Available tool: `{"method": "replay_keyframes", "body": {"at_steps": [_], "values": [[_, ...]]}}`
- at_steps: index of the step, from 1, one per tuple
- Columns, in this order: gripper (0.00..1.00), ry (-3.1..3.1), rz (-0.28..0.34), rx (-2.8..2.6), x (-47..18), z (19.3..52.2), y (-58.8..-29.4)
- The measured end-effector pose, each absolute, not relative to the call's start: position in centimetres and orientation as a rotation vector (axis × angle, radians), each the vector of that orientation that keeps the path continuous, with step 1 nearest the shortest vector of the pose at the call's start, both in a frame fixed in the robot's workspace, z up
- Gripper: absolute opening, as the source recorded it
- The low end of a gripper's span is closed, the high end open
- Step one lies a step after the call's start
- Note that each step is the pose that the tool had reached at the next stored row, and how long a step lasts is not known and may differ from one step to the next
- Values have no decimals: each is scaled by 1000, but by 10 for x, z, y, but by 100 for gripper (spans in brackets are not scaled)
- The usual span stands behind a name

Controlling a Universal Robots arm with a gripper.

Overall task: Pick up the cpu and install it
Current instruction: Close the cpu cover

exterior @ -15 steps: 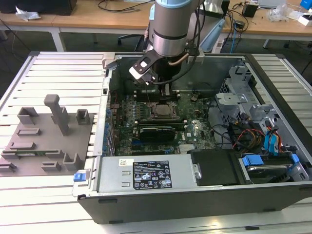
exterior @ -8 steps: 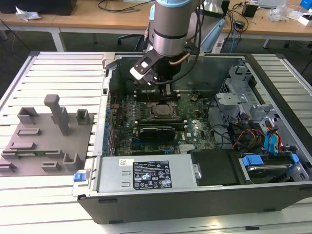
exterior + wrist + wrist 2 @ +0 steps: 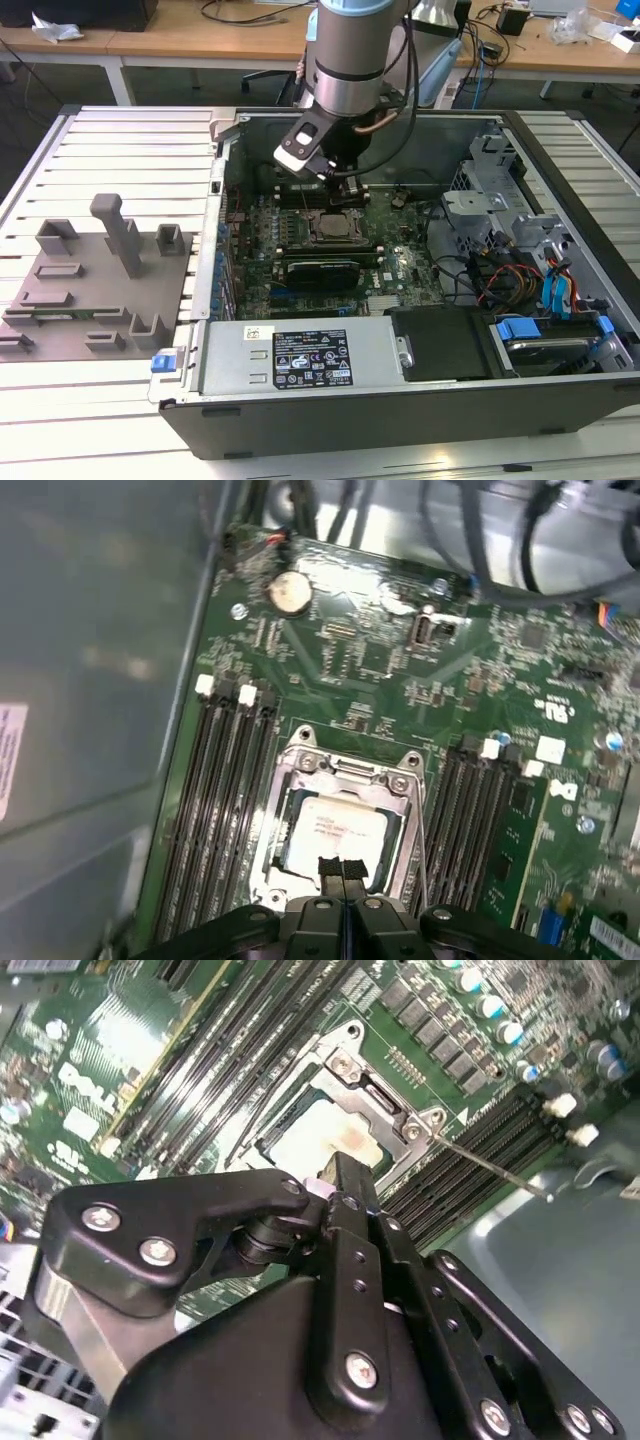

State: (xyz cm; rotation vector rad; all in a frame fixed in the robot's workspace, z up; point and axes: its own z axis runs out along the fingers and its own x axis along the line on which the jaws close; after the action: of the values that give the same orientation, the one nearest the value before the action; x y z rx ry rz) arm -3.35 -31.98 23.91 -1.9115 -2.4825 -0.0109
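the gripper (image 3: 342,872) has its two black fingers pressed flat together with no gap between the tips, and nothing is pinched between them. in both wrist views the joined tips hang over the socket frame (image 3: 300,765), lined up with one edge of the cpu (image 3: 330,825). whether the tips actually touch the chip's top plate cannot be told.

the cpu lies flat inside the socket frame, pale silver top facing up, square with the frame's opening. the frame's metal bracket runs around the chip on all sides, and the socket's thin lever (image 3: 490,1165) sticks out from one corner of the frame.

long black memory slots (image 3: 225,790) run along both sides of the socket frame on the green motherboard (image 3: 380,660). a round coin cell battery (image 3: 290,592) sits well apart from the frame, past its far end.

in the exterior view the arm reaches down into the open computer case (image 3: 560,160), with the gripper just above the socket frame.
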Motion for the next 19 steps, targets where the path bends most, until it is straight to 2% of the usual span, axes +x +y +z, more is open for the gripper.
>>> {"method": "replay_keyframes", "body": {"at_steps": [19], "values": [[11,-2880,-7,-1230,-34,237,-320]]}}
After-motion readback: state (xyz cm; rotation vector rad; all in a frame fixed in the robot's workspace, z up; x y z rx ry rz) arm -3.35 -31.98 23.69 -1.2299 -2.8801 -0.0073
